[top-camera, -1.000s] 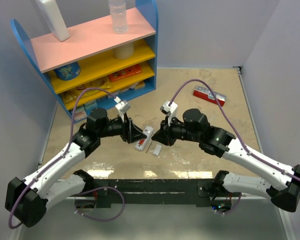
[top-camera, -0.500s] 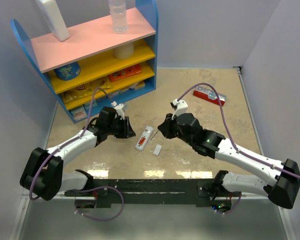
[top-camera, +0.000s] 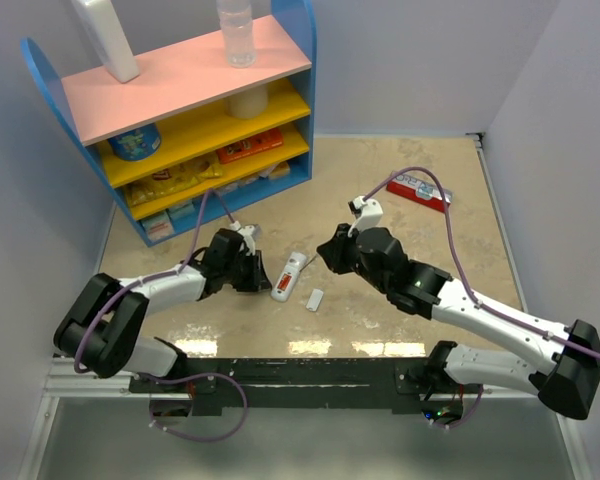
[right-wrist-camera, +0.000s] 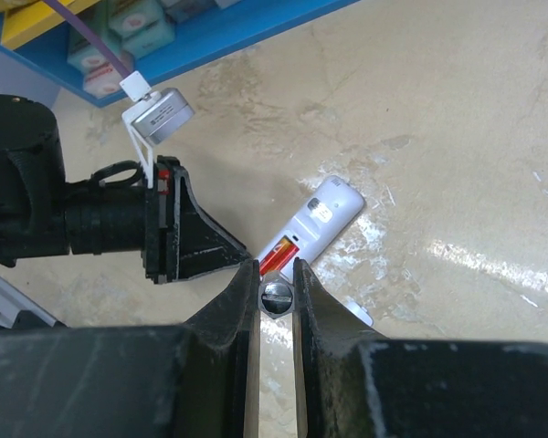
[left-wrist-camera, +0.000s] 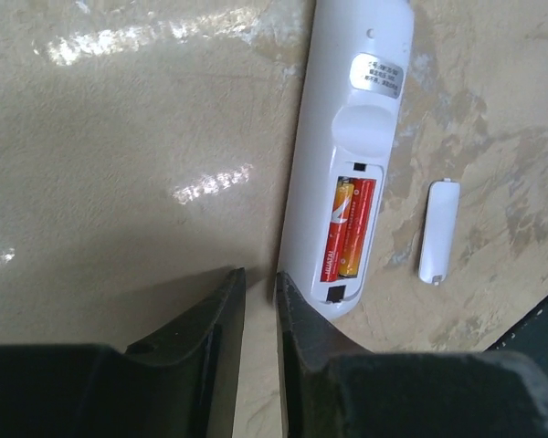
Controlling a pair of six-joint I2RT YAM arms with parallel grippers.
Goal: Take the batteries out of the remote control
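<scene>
The left arm has come down close to the remote control (top-camera: 291,276). Left gripper (left-wrist-camera: 258,287) has narrowed to a slit, empty, remote just beside its right fingertip. Right gripper (right-wrist-camera: 276,274) nearly shut, a thin metal tool clamped; remote just beyond its tips. Batteries (left-wrist-camera: 349,228) remain in the bay; cover (left-wrist-camera: 437,230) lies apart. Unloading not begun.

The remote control (left-wrist-camera: 347,173) sticker's print is too small to read.
</scene>
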